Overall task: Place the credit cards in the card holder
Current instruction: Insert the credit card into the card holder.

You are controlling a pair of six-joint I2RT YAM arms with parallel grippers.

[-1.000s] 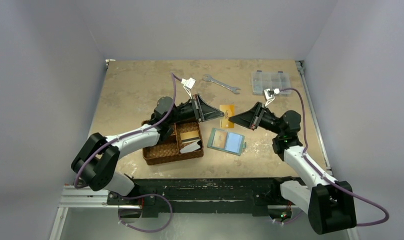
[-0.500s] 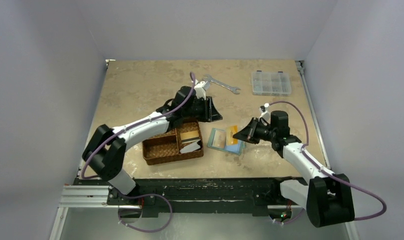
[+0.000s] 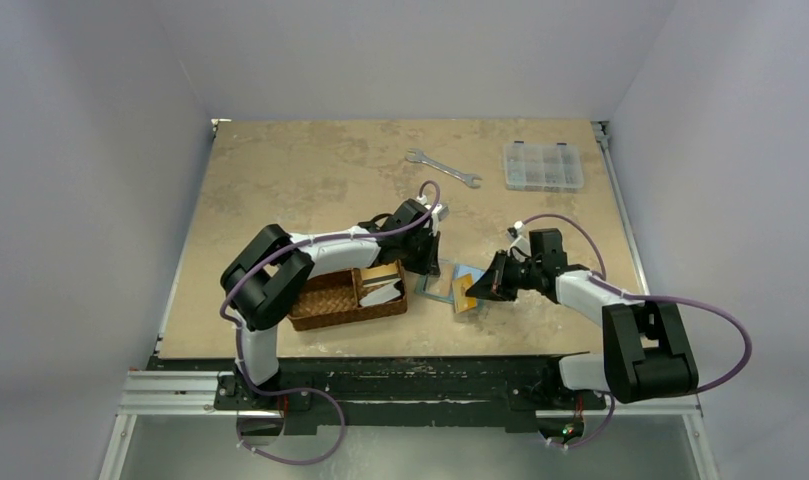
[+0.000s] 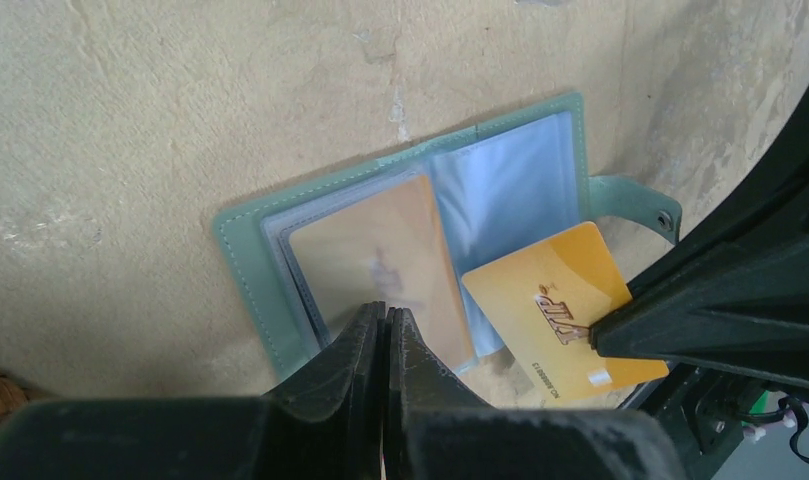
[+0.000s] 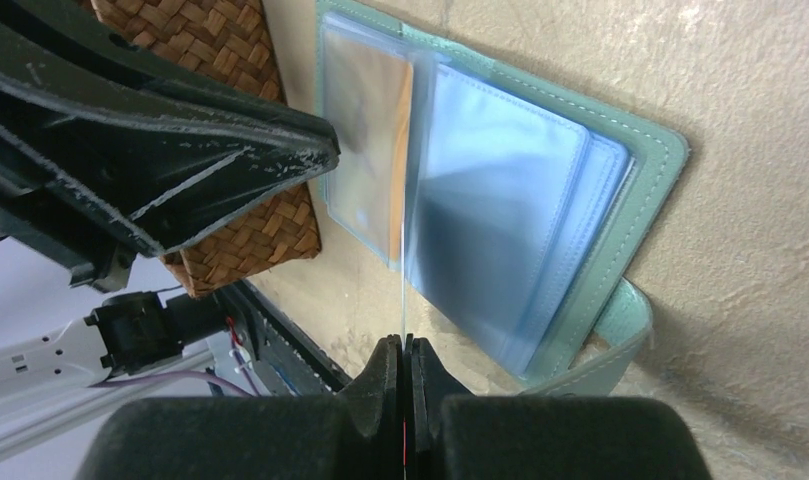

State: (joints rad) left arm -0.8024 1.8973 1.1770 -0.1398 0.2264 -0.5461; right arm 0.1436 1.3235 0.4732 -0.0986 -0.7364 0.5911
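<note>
— Card holder (image 3: 452,280) first: where does it sit for you?

— Start wide. Your table (image 3: 280,180) is tan and mottled. The brown woven basket (image 3: 330,300) sits left of centre on its near half, with loose cards (image 3: 383,293) in its right-hand compartments. Far back on the right you have the clear compartment box (image 3: 543,165), with the wrench (image 3: 442,168) to its left. The card holder lies open and flat just to the right of the basket, pockets up. Its snap strap (image 4: 635,200) sticks out on the side away from the basket.

— And the cards in it?

— One tan card (image 4: 375,255) shows through the clear pocket on the page nearest the basket. The orange-yellow card (image 4: 555,320) is tilted over the other page with one end past the holder's near edge, so it is not in a pocket.

— And the grip on each side?

— Your right gripper (image 5: 408,350) is pinching that orange-yellow card by its edge. From its own wrist view you see the card edge-on, a thin line between the fingers (image 5: 380,380). Your left gripper (image 4: 385,318) has its fingers pressed together with nothing between them, tips at the edge of the page nearest the basket. Whether they touch the pocket, you can't tell.
</note>
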